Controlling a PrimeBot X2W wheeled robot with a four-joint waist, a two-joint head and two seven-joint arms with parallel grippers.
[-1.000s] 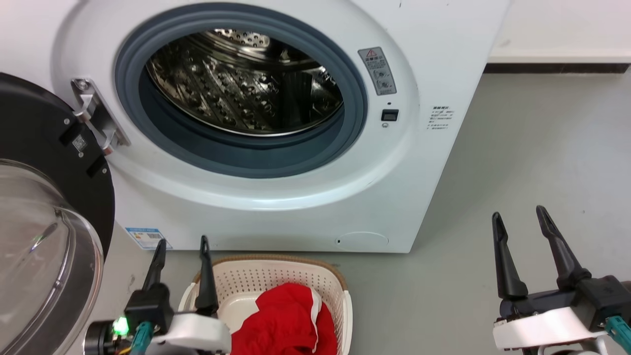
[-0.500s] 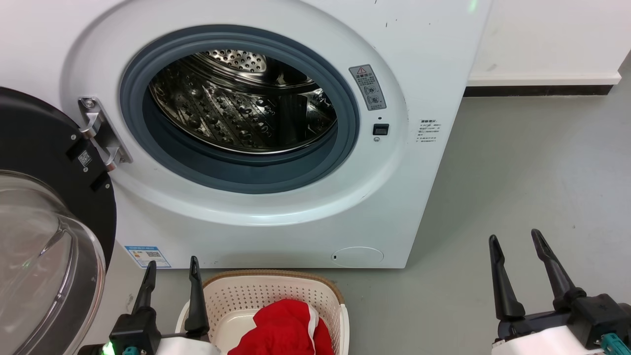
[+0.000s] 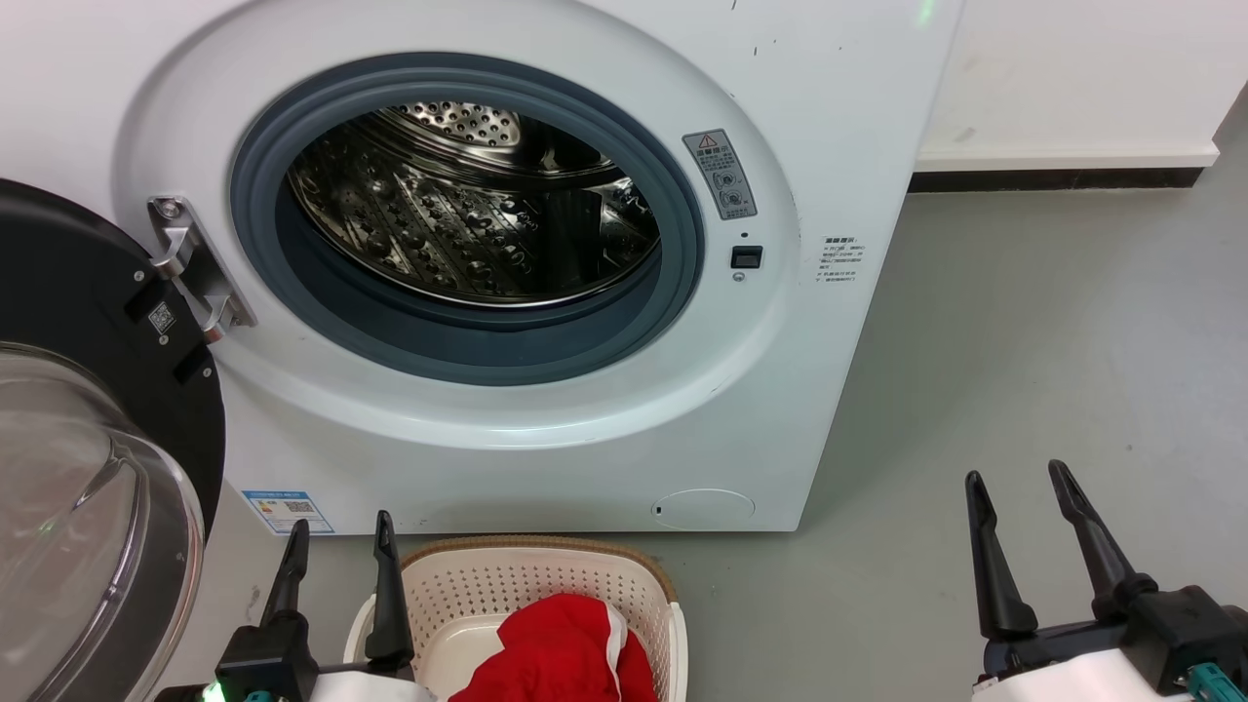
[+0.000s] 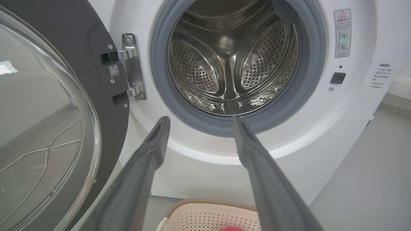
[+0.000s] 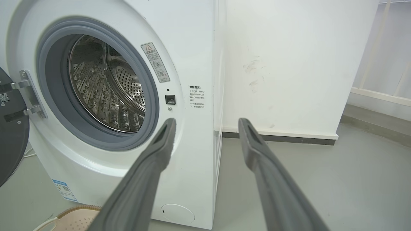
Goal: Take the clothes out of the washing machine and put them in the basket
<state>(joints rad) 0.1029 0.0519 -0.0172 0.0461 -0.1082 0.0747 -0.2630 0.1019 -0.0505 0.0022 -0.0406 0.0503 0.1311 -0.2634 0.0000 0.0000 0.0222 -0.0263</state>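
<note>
Left end effector (image 3: 341,524): raised at the near left, fingers apart and holding nothing; its right finger crosses the basket's left rim in the head view, but is well above it.
Right end effector (image 3: 1016,475): raised at the near right above bare floor (image 3: 1024,341), fingers apart and holding nothing, well apart from the basket.
Basket (image 3: 487,575): on the floor just in front of the washing machine's bottom edge, between the two arms and nearer the left one.
Clothes (image 3: 561,648): a red heap with a white stripe, lying in the basket's right half and rising level with its rim.
How they would handle: probably light, soft and limp, perhaps damp and clingy; a pinch on a raised fold near the top of the heap should hold better than one on a flat layer.
Door (image 3: 88,507): swung wide open at the left, its clear dome facing the robot.
Washing machine (image 3: 829,146): its round opening faces the robot.
Drum (image 4: 224,57): bare steel across the part that shows.
Progress: likely at or near the end, since the red cloth seen lies in the basket.
</note>
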